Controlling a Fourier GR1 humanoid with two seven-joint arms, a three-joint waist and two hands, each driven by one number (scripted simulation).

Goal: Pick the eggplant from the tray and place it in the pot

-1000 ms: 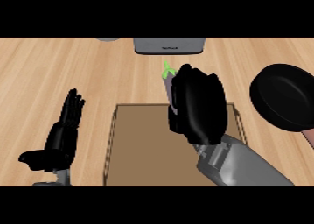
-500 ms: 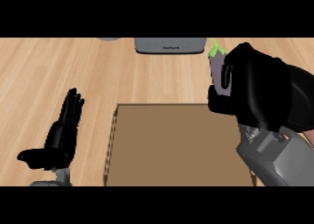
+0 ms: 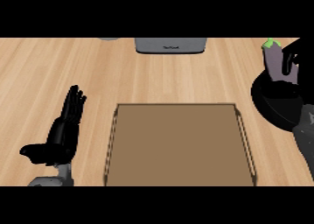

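Head view, contents listed by size. Desk (image 3: 49, 65): pale wood-grain top, carrying everything below. Tray (image 3: 178, 146): brown, rectangular, with thin raised rails along its long sides; it lies just to the inner side of the left hand and below and to the inner side of the right hand, with nothing resting on its surface. Pot (image 3: 275, 105): black and round, only partly seen, directly under the right hand and forearm, which cover much of it; it sits just beside the tray's far right corner. Right hand (image 3: 304, 61): black, at the view's right edge on a grey forearm, fingers curled round the eggplant. Left hand (image 3: 65, 124): black, fingers straight and pressed close together pointing away from the robot, thumb out to the side, resting well apart from the right hand and holding nothing, just beside the tray's left rail. Grey appliance (image 3: 170, 44): rounded box at the desk's far edge, beyond the tray and away from both hands; its marking is too small to read. Eggplant (image 3: 274, 61): dark purple with a green stem end pointing away from the robot, pinched in the right hand, off the tray and held above the pot's far rim.
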